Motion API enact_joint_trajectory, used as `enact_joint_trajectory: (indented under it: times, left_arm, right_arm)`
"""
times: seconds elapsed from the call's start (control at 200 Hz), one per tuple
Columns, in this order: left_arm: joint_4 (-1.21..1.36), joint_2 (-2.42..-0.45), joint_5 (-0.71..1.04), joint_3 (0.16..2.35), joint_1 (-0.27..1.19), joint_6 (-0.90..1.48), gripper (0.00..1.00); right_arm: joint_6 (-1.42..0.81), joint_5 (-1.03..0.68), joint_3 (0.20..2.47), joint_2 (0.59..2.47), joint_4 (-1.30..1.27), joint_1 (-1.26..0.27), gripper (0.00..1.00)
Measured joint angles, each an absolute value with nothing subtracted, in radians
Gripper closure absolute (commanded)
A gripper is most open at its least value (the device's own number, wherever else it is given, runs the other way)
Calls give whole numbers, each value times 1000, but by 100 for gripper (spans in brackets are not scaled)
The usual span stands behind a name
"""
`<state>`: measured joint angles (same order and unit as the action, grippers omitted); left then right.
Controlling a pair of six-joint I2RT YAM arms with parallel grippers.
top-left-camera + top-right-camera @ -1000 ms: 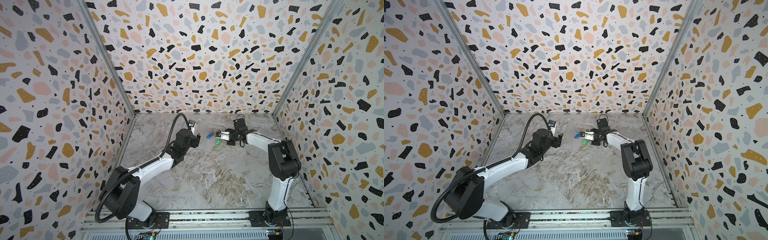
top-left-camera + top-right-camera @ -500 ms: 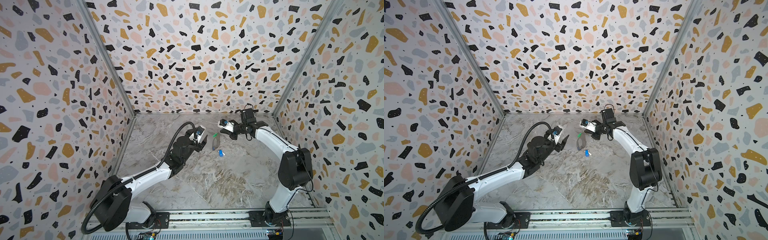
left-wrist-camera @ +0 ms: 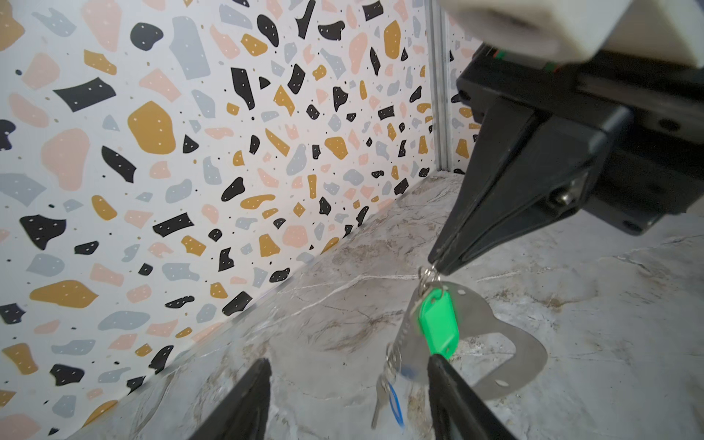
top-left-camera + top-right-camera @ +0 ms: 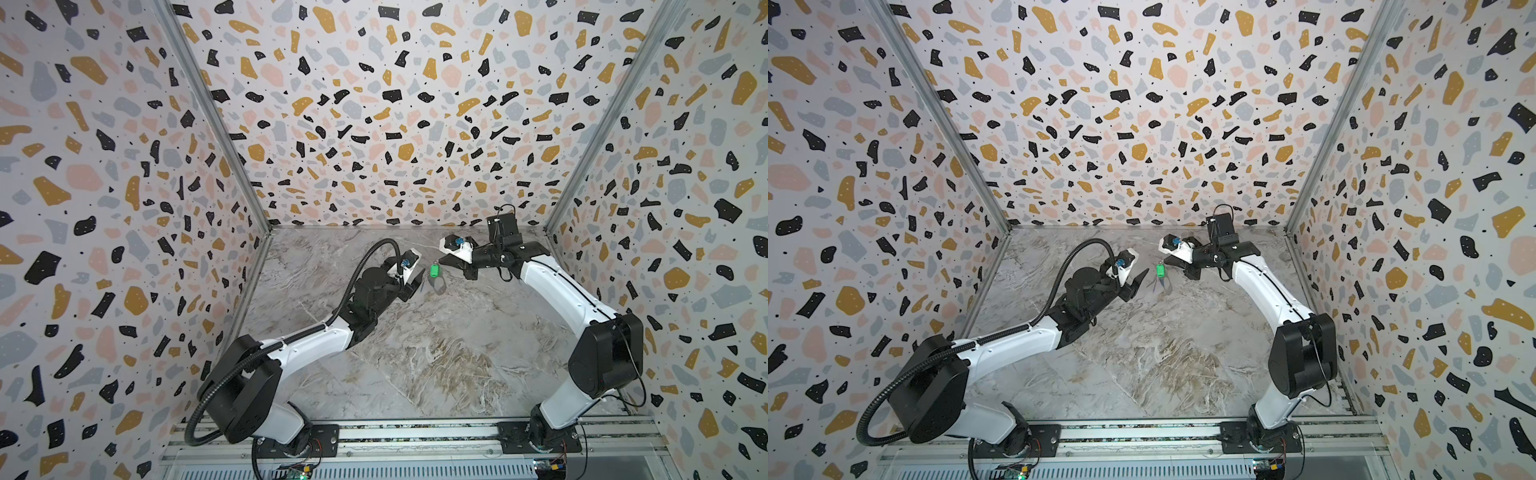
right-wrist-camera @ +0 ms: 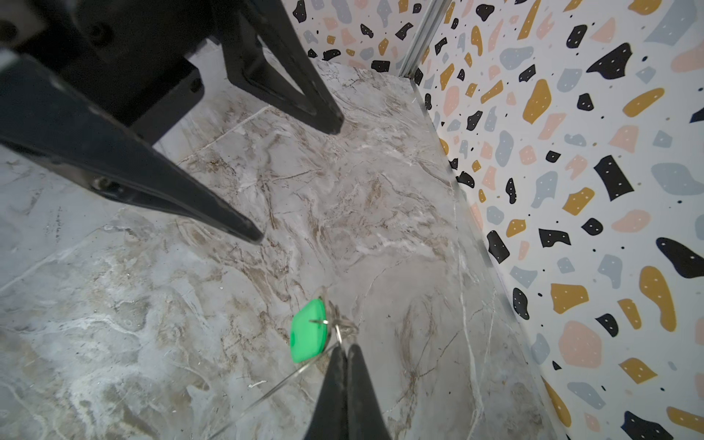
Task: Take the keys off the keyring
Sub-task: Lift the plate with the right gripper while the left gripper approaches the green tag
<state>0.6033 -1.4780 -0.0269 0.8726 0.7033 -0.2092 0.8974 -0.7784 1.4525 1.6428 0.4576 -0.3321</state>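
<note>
Right gripper (image 3: 438, 266): jaws pressed together, pinching the wire ring (image 3: 428, 274) at the top of the keyring (image 3: 476, 308); keyring hangs beneath it over the table (image 3: 571, 343); green tag (image 3: 438, 324) lies against the keyring; blue-tagged key (image 3: 392, 396) dangles lowest, blurred; left gripper (image 3: 346, 365): fingers spread, holding nothing, one finger just beside the green tag.

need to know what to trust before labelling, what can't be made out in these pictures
blue-tagged key: motion-blurred in the left wrist view, too small in both top views.
keyring: only a thin edge-on streak in the right wrist view.
left gripper: its finger overlaps the green tag in the left wrist view; contact unclear.
small wire ring in the right gripper: its links too small to trace.
</note>
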Motion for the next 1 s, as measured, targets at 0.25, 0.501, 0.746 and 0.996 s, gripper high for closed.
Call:
enact_joint_trajectory:
  times: [0.25,0.501,0.746,0.996]
  left_arm:
    - [591,-1509,97,893,703,-188,42]
    - [556,-1525,173,906,704,-185,46]
    - [525,-1536,218,917,704,-184,53]
    - [498,-1543,276,937,704,-199,64]
  right_arm:
    - [900,-782,1408,1609,457,-350,100]
    - [917,-785,1354,1554,419,-354,100]
    - [949,-797,1327,1524,384,-356,100]
    - [979,-795,1321,1524,374,-362,100]
